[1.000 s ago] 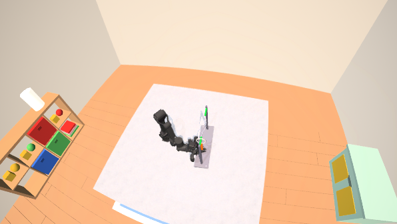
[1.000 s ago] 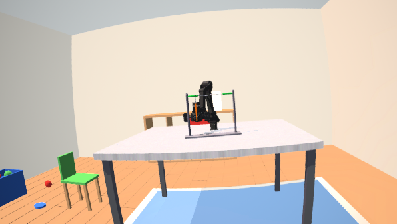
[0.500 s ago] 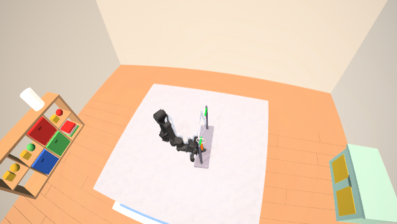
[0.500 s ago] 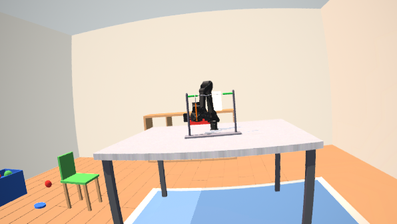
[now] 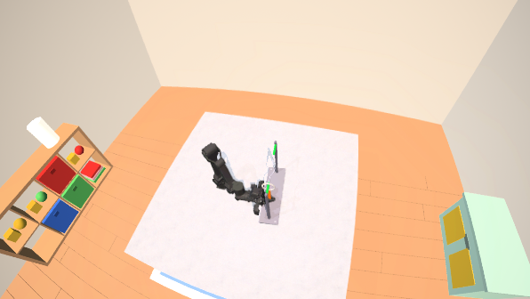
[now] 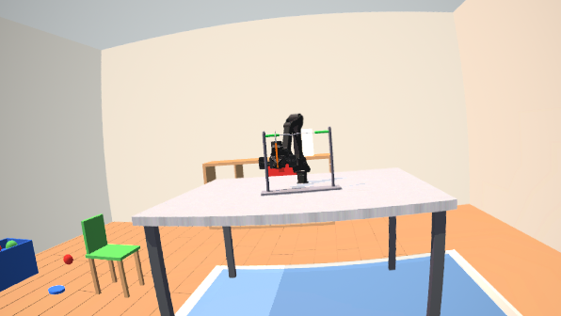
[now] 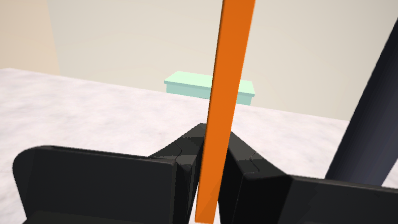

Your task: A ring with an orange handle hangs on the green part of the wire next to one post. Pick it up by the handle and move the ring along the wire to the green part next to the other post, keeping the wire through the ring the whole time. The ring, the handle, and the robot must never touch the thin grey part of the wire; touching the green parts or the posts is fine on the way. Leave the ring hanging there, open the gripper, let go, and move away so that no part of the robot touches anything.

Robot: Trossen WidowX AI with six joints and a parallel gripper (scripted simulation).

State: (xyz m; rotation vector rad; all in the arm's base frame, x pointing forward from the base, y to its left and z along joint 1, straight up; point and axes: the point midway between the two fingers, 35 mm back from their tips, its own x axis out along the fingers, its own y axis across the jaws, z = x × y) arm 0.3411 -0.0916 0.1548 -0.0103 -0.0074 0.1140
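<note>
The ring hangs around the green wire part beside the near post. Its orange handle points down. My gripper is shut on the lower part of the handle, with the handle's bottom end showing between the fingers. The other green part is at the far post. The thin grey wire runs between the green parts. The ring is out of the wrist view.
Both posts stand on a flat base on the table. The near post is close beside my gripper, on the right in the wrist view. The arm reaches in from the side opposite the exterior view.
</note>
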